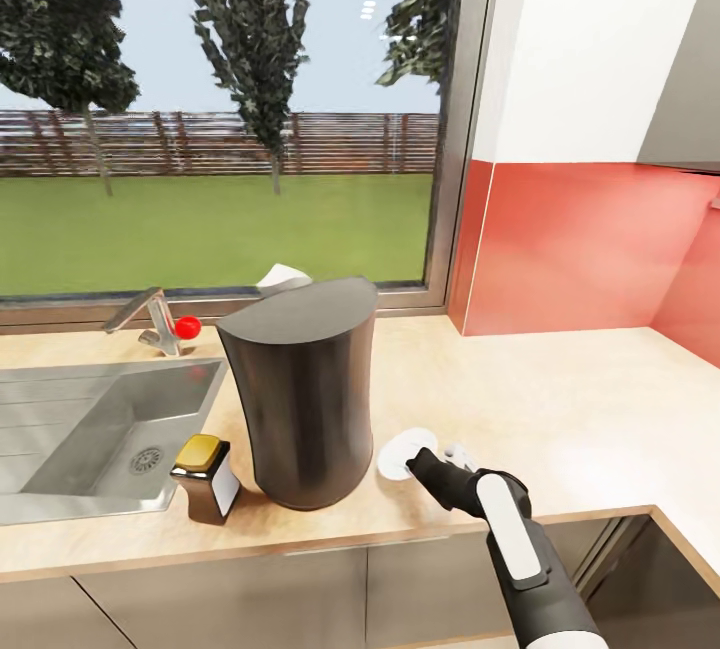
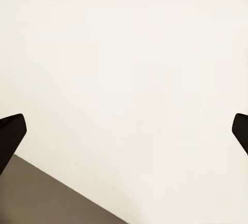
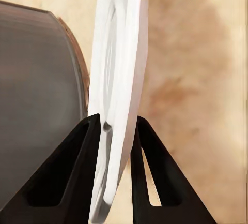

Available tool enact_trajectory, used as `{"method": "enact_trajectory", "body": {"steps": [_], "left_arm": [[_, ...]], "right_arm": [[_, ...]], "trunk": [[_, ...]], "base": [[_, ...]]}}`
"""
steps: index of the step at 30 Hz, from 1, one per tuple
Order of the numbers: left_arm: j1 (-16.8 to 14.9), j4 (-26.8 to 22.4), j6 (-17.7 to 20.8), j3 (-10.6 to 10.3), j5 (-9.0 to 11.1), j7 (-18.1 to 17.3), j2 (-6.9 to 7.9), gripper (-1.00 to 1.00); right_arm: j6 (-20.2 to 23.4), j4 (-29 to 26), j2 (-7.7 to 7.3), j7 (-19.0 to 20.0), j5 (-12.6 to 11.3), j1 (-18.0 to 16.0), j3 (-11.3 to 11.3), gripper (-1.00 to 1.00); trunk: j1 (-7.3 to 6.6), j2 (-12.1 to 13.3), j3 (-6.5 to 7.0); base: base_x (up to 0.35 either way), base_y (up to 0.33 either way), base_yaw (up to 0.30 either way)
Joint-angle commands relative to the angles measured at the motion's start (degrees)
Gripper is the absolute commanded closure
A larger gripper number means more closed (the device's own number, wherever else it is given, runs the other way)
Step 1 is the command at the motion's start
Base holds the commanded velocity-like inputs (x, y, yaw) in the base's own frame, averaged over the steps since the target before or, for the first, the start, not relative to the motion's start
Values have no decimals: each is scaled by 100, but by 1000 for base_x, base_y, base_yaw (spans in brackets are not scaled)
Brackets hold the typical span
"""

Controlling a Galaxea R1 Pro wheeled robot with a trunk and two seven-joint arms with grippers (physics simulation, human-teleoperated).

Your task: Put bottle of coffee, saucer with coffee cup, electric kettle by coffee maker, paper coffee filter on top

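Right tool (image 3: 116, 131): its two dark fingers are closed thin on the rim of the saucer (image 3: 121, 53), pinching it edge-on; in the head view the tool (image 1: 425, 464) sits low over the bench (image 1: 560, 399), at about 4 o'clock of the coffee maker (image 1: 305, 399)

Saucer: white disc (image 1: 403, 454) held just beside the coffee maker's base; whether it rests flat on the bench or is a shade above it I cannot tell; I judge the step in hand to be setting it down and letting go

Right arm: white-and-black forearm (image 1: 520, 549) rises from 5 o'clock of the head view, reaching forward and inward toward the coffee maker

Left tool: two dark fingertips (image 2: 10, 136) stand wide apart with nothing between them, facing a pale blank surface

Done, by my reading: coffee maker upright on the bench; bottle of coffee (image 1: 207, 479) beside it at 8 o'clock; paper coffee filter (image 1: 283, 278) white at its top rear edge

Left: saucer release; a small white thing by the tool (image 1: 458, 450) may be the coffee cup, too hidden to say; the cup onto the saucer and the kettle remain
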Motion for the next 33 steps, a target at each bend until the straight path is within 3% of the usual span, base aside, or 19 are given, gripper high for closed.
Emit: {"method": "enact_trajectory", "body": {"steps": [1,22,23,33], "left_arm": [[-1,-15,24,-7,58,13,1,-100],[-1,-9,24,3,59,18,-2,-100],[-1,-8,24,3,59,18,-1,-100],[-1,-6,33,2,59,13,-7,-100]], "right_arm": [[16,-7,6,-51,-72,-7,-24,100],[16,111,6,-51,-72,-7,-42,100],[16,116,6,-51,-72,-8,-42,-100],[16,127,6,-46,-80,-6,-42,-100]], "trunk": [[4,-13,-13],[4,-13,-13],[4,-13,-13],[4,-13,-13]], "base": [[0,0,0],[-62,5,0],[-83,32,0],[-8,3,0]]}}
